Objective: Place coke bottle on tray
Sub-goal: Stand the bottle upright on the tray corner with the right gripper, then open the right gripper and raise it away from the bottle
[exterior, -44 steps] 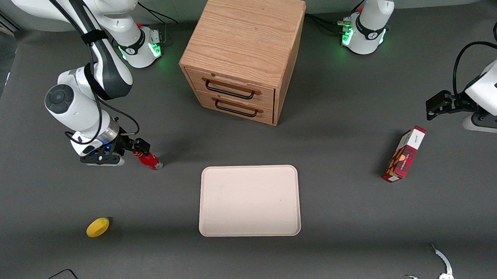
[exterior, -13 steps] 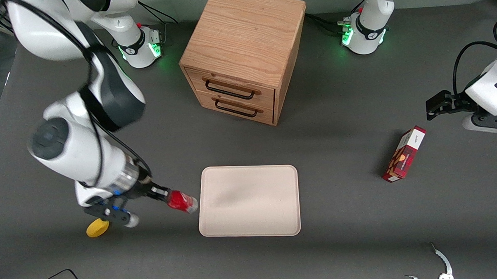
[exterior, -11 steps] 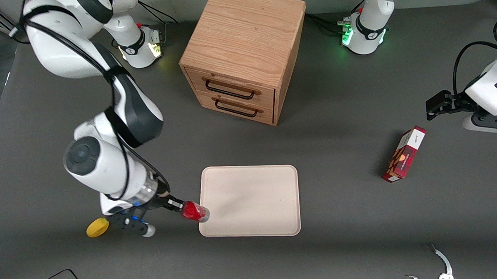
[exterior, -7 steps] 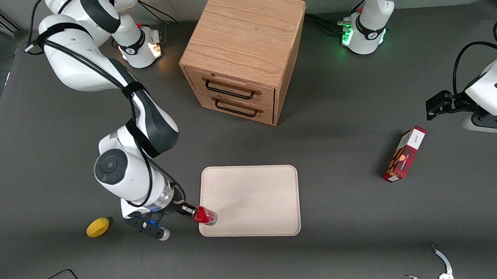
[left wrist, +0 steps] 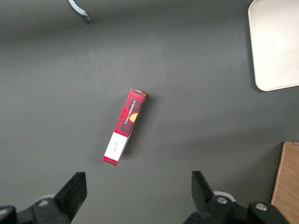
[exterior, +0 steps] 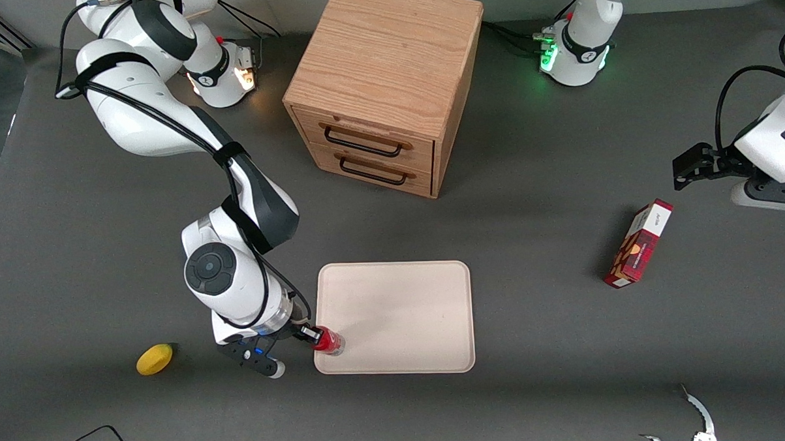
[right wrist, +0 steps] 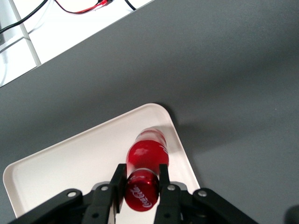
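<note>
The small red coke bottle [exterior: 328,340] is held by its red cap in my right gripper [exterior: 310,334], which is shut on it. The bottle stands over the corner of the pale cream-pink tray [exterior: 402,311] that is nearest the front camera, at the working arm's end. In the right wrist view the fingers [right wrist: 117,178] clamp the cap of the bottle [right wrist: 148,154], and its base is at or just above the tray [right wrist: 70,158], close to the rim. I cannot tell whether the base touches the tray.
A wooden drawer cabinet [exterior: 388,90] stands farther from the front camera than the tray. A yellow lemon [exterior: 154,359] lies toward the working arm's end. A red-and-white box [exterior: 638,243] lies toward the parked arm's end; it also shows in the left wrist view [left wrist: 124,127].
My right gripper carried the bottle from the bare table beside the lemon to the tray's near corner and lowered it there, keeping the bottle roughly upright.
</note>
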Motion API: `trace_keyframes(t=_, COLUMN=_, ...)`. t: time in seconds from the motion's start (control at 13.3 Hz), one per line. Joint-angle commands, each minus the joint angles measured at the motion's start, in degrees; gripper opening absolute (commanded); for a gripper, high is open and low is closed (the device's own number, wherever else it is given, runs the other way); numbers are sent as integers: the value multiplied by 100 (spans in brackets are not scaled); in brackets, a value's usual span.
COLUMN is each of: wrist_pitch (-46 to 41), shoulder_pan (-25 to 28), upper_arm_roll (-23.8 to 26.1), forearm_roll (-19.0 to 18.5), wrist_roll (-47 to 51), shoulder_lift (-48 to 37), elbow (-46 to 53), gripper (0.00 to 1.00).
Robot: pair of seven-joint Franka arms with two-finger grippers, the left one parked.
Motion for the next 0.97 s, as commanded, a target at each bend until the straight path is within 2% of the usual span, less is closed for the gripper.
trace_keyframes(t=0.0, wrist_pitch=65, shoulder_pan=30, upper_arm_roll=62, forearm_roll=-303, wrist_roll=252, shoulder_lift=59, elbow=107, gripper=100)
trace_keyframes(t=0.22, wrist_pitch=-22, shoulder_pan=4, upper_arm_roll=201, forearm_roll=-339, wrist_roll=234, shoulder_lift=-20, elbow=116, gripper=100)
trace_keyframes(t=0.53, wrist_pitch=-890, shoulder_pan=-102, upper_arm_roll=491, forearm_roll=-339, wrist_roll=182, shoulder_lift=-747, elbow=107, gripper=100)
trace_keyframes(t=0.67, wrist_pitch=-1645, shoulder_pan=-364, upper_arm_roll=886, forearm_roll=-348, wrist_roll=51, shoulder_lift=-1501, elbow=-85, gripper=100)
trace_keyframes(t=0.82, wrist_pitch=-2200, shoulder_pan=-724, upper_arm_roll=1037, forearm_roll=-269, wrist_roll=-684, shoulder_lift=-2852, elbow=-995, gripper=100)
trace_keyframes(t=0.9, wrist_pitch=-2455, shoulder_pan=-900, upper_arm_roll=1020, forearm_roll=36, wrist_roll=-1150, shoulder_lift=-3503, elbow=-1479, gripper=100)
